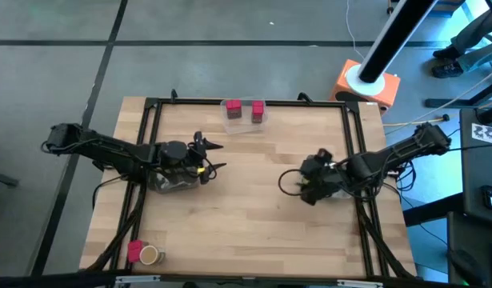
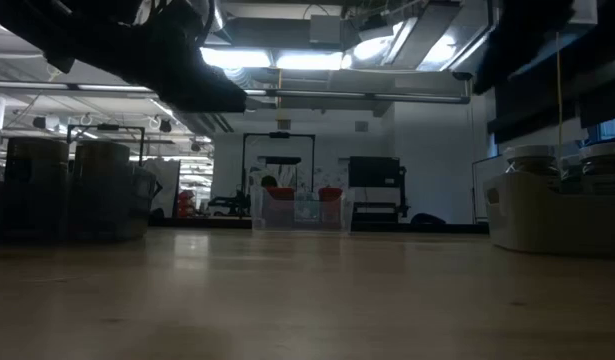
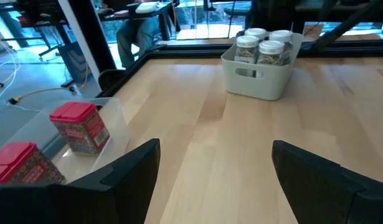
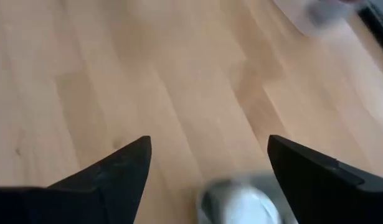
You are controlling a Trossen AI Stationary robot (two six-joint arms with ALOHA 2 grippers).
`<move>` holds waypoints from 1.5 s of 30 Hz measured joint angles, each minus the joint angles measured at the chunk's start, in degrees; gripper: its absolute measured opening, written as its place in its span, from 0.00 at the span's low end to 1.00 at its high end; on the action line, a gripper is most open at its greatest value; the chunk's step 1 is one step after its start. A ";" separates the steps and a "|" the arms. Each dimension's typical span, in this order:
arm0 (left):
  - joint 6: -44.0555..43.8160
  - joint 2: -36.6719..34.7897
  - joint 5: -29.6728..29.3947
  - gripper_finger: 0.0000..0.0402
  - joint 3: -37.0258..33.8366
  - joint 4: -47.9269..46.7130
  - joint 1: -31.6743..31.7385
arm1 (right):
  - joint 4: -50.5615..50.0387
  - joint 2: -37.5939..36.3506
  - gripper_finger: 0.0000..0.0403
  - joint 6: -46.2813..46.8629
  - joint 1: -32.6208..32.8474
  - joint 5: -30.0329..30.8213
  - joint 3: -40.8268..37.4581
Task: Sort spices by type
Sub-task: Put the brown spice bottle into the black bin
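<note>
Taking the clear tray (image 1: 245,117) at the bench's (image 1: 254,200) far edge as the landmark: down at the near left corner, well apart from it, a red block (image 1: 134,251) and a tan cylinder (image 1: 150,255) lie side by side. The left end effector (image 1: 214,156) hovers nearer than the tray and to its left, fingers (image 3: 132,171) spread apart, holding nothing. Inside the tray stand two red spice blocks (image 1: 233,108), apart from each other. Right of the tray and nearer, the right end effector (image 1: 291,183) hangs with fingers (image 4: 116,171) apart over a white-capped jar (image 4: 240,204). A white bin (image 3: 261,74) holds more white-capped jars (image 3: 263,46).
</note>
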 joint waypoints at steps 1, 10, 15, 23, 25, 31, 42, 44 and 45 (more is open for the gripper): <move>-0.01 0.00 0.02 0.73 0.00 0.11 -0.21 | 3.46 0.17 0.80 -2.34 -0.75 -0.62 -1.16; -1.00 0.00 -1.64 0.73 6.44 -12.46 -4.80 | 39.92 3.43 0.80 -22.38 -9.19 -9.77 -14.70; -7.24 0.00 -4.00 0.73 15.75 -33.04 -9.02 | 53.45 6.65 0.80 -27.58 -12.02 -11.39 -20.14; -22.06 0.86 -4.21 0.73 27.49 -56.88 -16.92 | 65.12 14.04 0.80 -31.07 -12.35 -11.79 -21.58; -25.35 1.42 -4.35 0.73 29.66 -60.36 -19.29 | 67.86 15.90 0.80 -31.87 -12.38 -11.46 -21.60; -32.98 4.76 -4.14 0.73 35.32 -68.60 -27.38 | 76.01 20.23 0.80 -32.04 -12.46 -11.40 -21.60; -59.94 15.47 5.24 0.73 45.92 -87.41 -40.87 | 84.08 22.57 0.80 -31.69 -12.94 -10.74 -21.55; -66.76 15.94 8.22 0.73 46.18 -87.51 -43.56 | 84.95 22.57 0.80 -31.88 -13.20 -10.35 -21.56; -70.25 16.13 9.37 0.73 46.18 -87.14 -44.96 | 85.59 22.59 0.80 -31.96 -13.26 -10.32 -21.56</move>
